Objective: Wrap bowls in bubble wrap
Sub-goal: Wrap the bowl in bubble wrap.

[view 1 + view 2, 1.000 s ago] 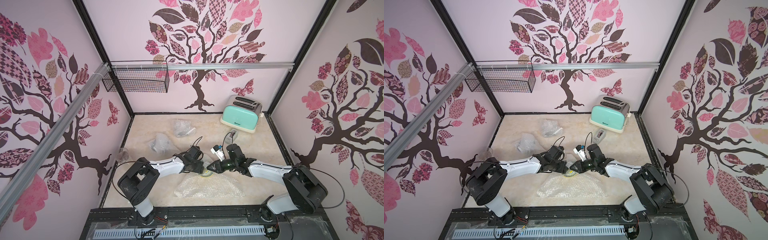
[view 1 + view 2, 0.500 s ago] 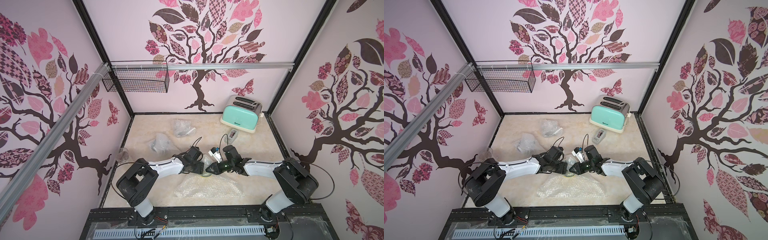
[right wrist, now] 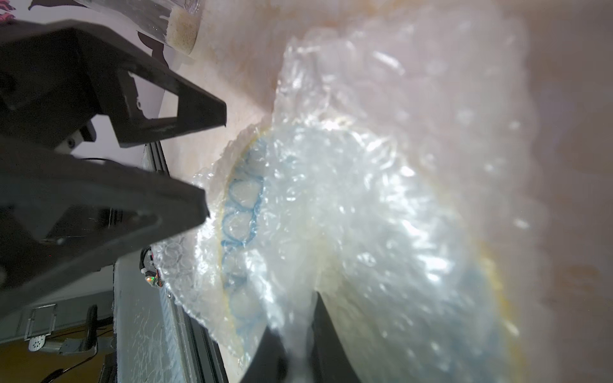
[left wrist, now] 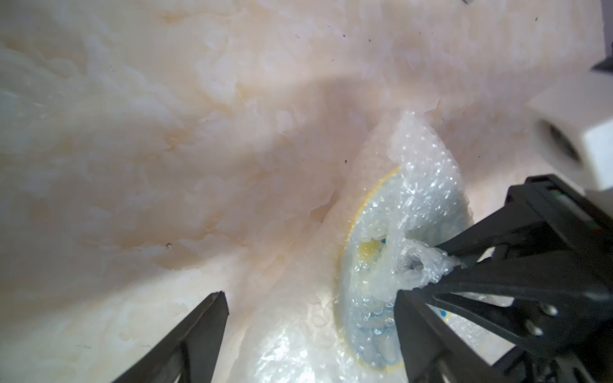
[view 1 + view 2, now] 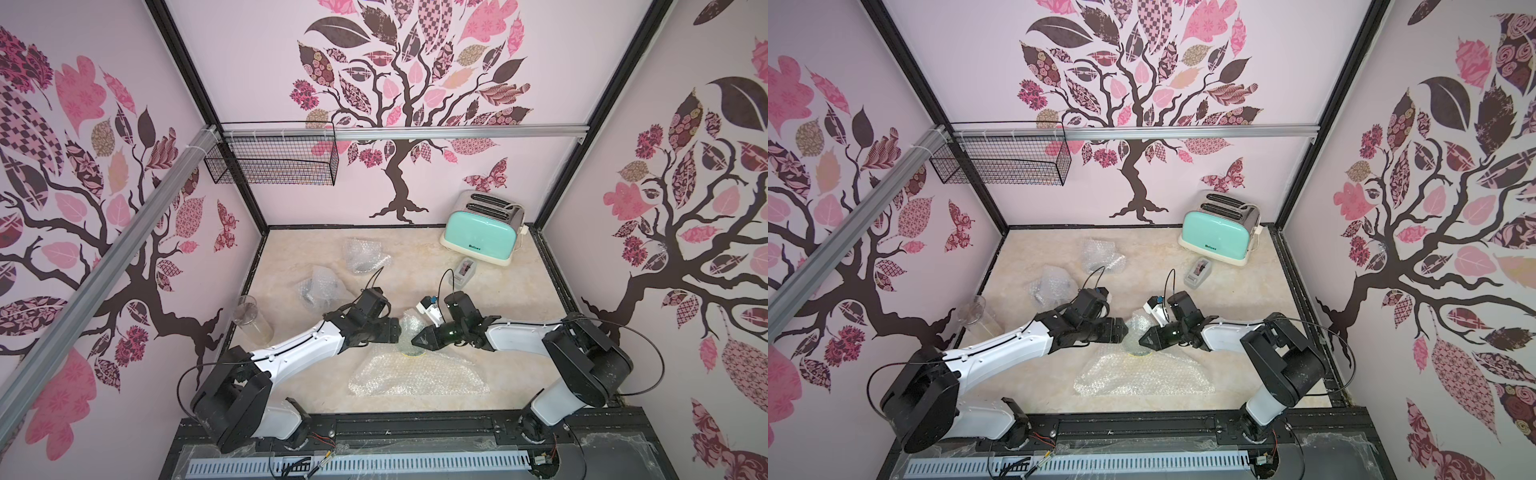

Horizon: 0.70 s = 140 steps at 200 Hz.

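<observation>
Fingers (image 4: 205,328) on the left gripper (image 5: 397,332) stand spread, gripping nothing, just beside the bowl (image 5: 411,353); it sits on the bubble wrap (image 5: 415,376), mid-table (image 5: 519,374); the right gripper (image 5: 414,341) pinches a fold of wrap over it.

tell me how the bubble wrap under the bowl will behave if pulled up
Likely floppy: the bubble wrap is bunched where the right end effector pinches it. Probably light, yet the bowl sitting on it may pin it or slide along.
</observation>
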Each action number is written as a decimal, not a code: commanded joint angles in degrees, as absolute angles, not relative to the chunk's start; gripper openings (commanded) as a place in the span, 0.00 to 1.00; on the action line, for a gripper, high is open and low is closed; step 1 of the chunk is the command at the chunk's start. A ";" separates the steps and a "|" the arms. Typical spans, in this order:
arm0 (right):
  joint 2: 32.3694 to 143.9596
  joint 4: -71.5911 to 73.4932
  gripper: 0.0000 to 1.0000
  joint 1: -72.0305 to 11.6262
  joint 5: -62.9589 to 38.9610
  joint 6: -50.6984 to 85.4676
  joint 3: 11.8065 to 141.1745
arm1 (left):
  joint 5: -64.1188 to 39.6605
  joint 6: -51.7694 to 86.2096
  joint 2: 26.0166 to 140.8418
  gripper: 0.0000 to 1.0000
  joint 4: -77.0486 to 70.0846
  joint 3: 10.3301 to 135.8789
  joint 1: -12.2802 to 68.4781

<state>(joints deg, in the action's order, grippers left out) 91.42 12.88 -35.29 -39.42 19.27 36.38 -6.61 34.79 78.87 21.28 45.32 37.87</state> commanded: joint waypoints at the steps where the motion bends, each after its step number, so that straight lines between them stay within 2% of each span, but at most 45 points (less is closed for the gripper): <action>1: 92.37 11.47 0.15 -35.75 -39.49 18.31 37.69 | -14.81 37.02 78.81 0.86 16.18 43.96 34.03; 67: 92.83 10.79 0.17 -36.20 -39.59 17.95 38.41 | -21.68 35.19 84.10 0.88 10.89 45.93 34.18; 140: 93.33 10.28 0.19 -36.82 -39.70 17.58 38.85 | -19.02 33.13 90.39 0.89 12.29 46.76 37.53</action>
<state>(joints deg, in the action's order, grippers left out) 91.88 11.97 -35.94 -39.44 19.00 37.36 -20.10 34.74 89.10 12.40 44.91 36.97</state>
